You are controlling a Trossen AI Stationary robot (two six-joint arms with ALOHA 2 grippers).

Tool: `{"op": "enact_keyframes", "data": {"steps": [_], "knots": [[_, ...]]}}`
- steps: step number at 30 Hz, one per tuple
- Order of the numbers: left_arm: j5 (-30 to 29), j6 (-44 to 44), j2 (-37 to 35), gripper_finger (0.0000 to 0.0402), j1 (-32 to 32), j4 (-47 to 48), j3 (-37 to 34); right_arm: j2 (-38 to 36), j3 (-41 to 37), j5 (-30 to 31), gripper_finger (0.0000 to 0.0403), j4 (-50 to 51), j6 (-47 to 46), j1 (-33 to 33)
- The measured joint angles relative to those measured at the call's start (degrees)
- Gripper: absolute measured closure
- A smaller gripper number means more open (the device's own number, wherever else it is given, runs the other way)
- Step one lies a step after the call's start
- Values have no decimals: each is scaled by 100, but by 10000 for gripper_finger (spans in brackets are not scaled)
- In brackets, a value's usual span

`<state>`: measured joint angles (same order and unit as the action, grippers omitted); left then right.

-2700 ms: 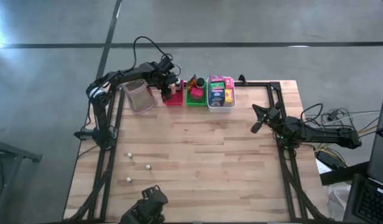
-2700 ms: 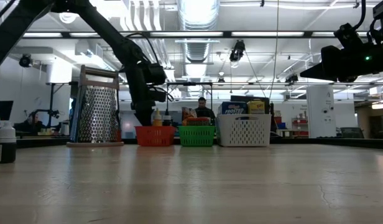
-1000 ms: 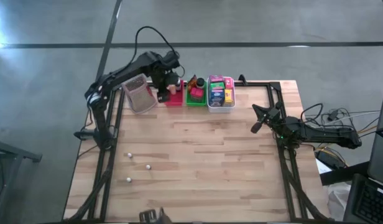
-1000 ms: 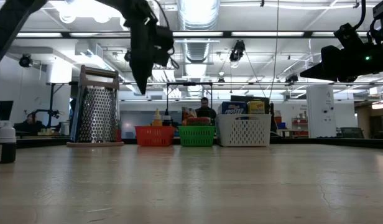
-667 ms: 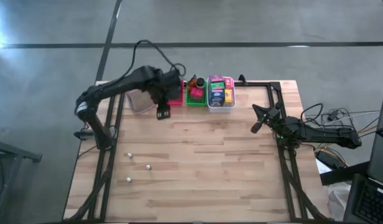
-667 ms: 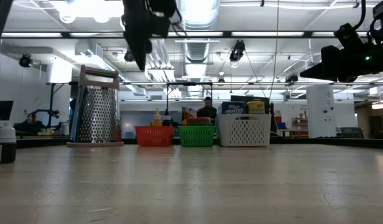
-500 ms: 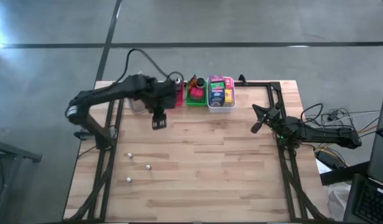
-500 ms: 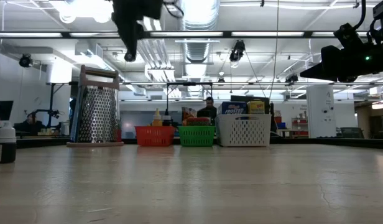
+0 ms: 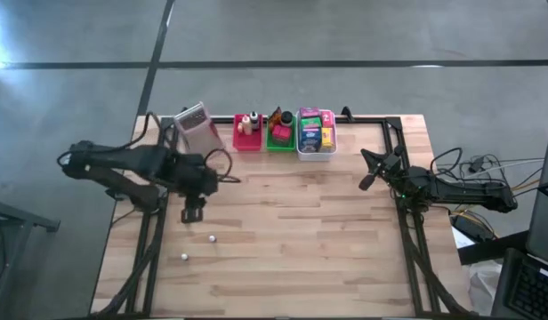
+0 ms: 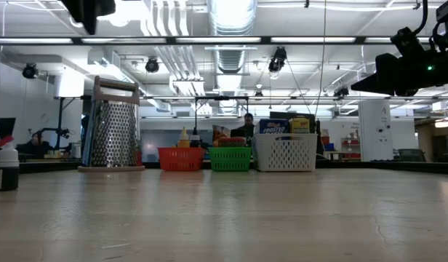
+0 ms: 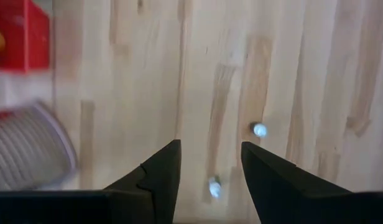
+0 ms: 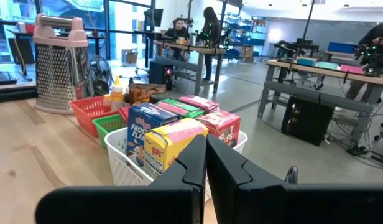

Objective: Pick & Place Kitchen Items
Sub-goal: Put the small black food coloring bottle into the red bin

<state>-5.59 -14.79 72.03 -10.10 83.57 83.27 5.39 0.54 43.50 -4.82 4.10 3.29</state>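
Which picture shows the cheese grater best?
The low view: the grater stands upright, whole and side-on. The high view shows its top from above; the right wrist view shows it whole but farther off; the left wrist view only a blurred edge.

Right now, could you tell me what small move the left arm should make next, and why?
Probably lower the left gripper onto the small pale bottle lying between its open fingers in the wrist view: it holds nothing, while the right gripper waits shut at the table's right edge.

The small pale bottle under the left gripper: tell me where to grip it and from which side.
Take the bottle across its body, straight down from above: it stands alone on bare table, and the left gripper hovers open over it, fingers either side.
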Motion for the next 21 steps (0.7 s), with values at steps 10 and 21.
{"op": "enact_keyframes", "data": {"steps": [10, 21], "knots": [[5, -1074, -861, 230, -478, 8, -1385, 2, 0, 0, 394, 2, 0, 0], [106, -1247, -1040, 257, -920, -23, -2372, 2, 1, -2, 394, 1, 0, 0]]}}
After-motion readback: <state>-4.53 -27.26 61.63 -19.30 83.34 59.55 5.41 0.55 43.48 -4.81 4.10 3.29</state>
